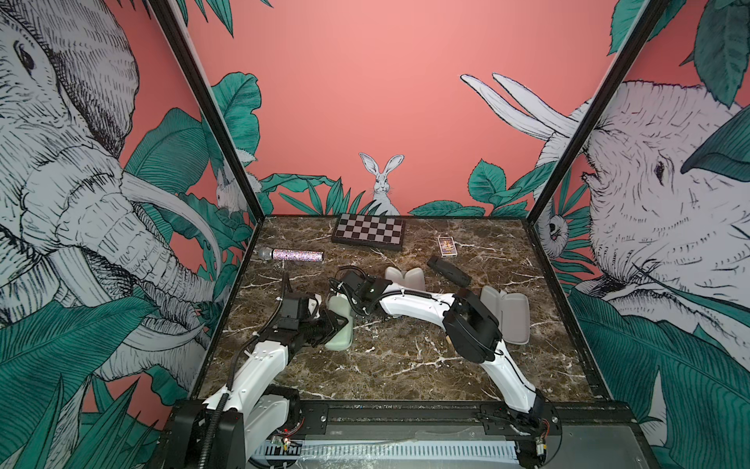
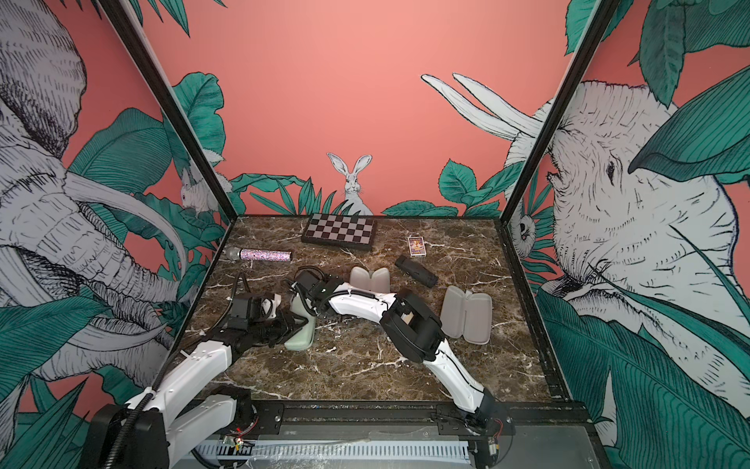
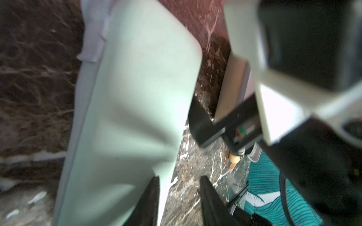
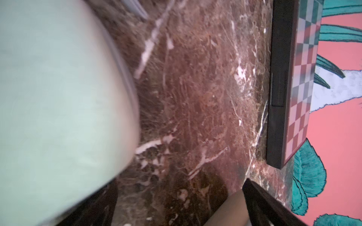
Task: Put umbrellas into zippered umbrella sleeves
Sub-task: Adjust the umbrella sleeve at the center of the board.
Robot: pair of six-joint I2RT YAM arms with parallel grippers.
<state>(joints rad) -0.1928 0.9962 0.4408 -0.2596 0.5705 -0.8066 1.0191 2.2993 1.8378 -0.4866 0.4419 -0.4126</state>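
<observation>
- Marble tabletop [image 1: 406, 365] inside jungle-mural walls is carrying everything. A checkered box [image 1: 368, 230] and a glitter microphone [image 1: 292, 254] are sitting along its upper edge, neither one a task item.
- Mint sleeve [image 1: 340, 339] is lying left of centre in both top views with its halves folded together. A grey edge is showing in the left wrist view; zipped or not, and what's inside, can't tell.
- Left end effector [image 3: 179, 178] is sitting at the sleeve's lower end, fingers parted with bare tabletop between them, nothing pinched.
- Right end effector [image 4: 180, 182] is reaching over to the sleeve's upper end, fingers spread wide, the sleeve beside one finger and not clamped.
- Black umbrella [image 1: 448, 271] is lying loose right of centre. Cream sleeve [image 1: 404, 278] is standing open in a V just left of it, and a flat-open sleeve [image 1: 505, 314] is lying further right.
- Step looks like finishing off the mint sleeve. The next move is likely calling for a zipper check, then for carrying the black umbrella lengthwise into an open sleeve.
</observation>
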